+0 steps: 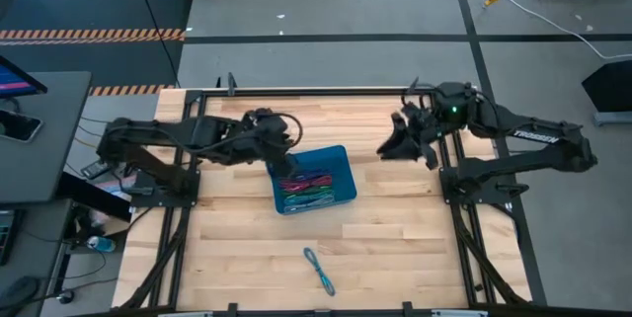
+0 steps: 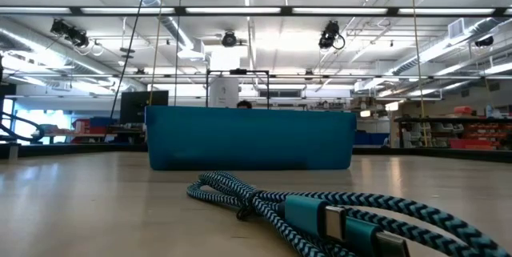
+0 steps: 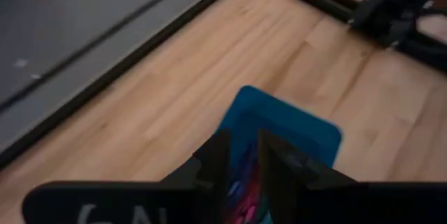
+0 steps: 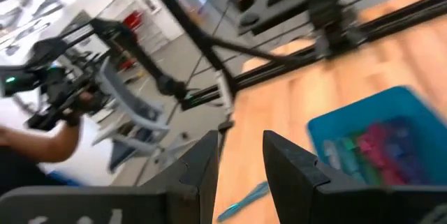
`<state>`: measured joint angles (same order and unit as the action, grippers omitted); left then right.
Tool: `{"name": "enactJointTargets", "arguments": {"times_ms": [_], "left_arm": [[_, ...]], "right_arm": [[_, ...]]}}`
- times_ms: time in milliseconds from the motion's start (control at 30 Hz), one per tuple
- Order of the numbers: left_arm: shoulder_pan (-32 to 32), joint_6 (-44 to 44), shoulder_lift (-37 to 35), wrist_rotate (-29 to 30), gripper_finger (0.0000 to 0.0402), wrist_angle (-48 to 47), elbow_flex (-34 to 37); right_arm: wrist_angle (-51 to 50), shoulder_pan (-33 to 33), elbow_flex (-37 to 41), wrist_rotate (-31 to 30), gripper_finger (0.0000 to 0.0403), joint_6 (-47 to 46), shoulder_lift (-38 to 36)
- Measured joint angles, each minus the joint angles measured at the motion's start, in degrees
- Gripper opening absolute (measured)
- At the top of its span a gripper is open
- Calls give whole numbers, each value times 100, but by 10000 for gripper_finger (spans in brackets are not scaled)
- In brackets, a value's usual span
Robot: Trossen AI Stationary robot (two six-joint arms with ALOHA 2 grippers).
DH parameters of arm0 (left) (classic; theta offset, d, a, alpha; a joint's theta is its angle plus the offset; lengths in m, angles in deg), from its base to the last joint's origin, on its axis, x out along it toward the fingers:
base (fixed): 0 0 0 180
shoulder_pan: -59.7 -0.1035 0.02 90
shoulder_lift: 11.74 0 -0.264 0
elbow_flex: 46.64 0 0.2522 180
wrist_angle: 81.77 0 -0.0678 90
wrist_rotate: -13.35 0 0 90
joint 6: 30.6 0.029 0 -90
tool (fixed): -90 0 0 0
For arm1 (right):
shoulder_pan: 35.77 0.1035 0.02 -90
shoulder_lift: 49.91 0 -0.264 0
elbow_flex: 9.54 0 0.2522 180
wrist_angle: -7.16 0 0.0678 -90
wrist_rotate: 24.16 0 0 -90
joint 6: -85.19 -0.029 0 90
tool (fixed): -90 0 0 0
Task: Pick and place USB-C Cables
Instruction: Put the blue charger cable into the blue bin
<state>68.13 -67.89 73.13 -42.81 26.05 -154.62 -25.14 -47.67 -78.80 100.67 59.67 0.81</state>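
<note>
A blue bin (image 1: pixel 336 159) sits mid-table and holds several cable bundles (image 1: pixel 308 189) in pink, green, teal and purple. One teal braided cable (image 1: pixel 319 270) lies loose on the wood near the table's near edge, and fills the foreground of the low view (image 2: pixel 320 209). My left gripper (image 1: pixel 286 169) hangs open over the bin's left part; its wrist view looks down past the fingers (image 3: pixel 243 165) at the cables. My right gripper (image 1: pixel 400 141) is open above the table to the right of the bin, with nothing between its fingers (image 4: pixel 241 158).
The wooden table top (image 1: pixel 237 248) is framed by black rails (image 1: pixel 326 90). The right wrist view shows the bin (image 4: pixel 377 140) and the loose cable (image 4: pixel 244 199). A desk with a monitor (image 1: pixel 20 110) stands beyond the table's left side.
</note>
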Motion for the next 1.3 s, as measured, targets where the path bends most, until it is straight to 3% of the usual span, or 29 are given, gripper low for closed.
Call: {"name": "enactJointTargets", "arguments": {"times_ms": [233,367,467,700,933,1133,1300], "left_arm": [[207,31,-121,393,77,-807,0],[229,41,-114,362,77,-1574,2],[280,36,-112,275,77,-2052,2],[495,45,-142,233,77,-2629,2],[766,49,-149,233,78,-2741,2],[921,58,-145,231,78,-2724,2],[948,57,-147,233,78,-2722,2]], "right_arm": [[240,1514,-2,-1481,119,-920,405],[1156,2294,-2,-2261,119,-1351,1119],[1881,2682,-4,-2499,119,-1692,1794],[2180,3245,-1,-2545,119,-3221,3291],[3759,3819,-13,-2381,110,-4533,4477],[3383,4066,-545,-2048,88,-4810,5198],[2867,4091,-953,-1961,98,-4694,5706]]}}
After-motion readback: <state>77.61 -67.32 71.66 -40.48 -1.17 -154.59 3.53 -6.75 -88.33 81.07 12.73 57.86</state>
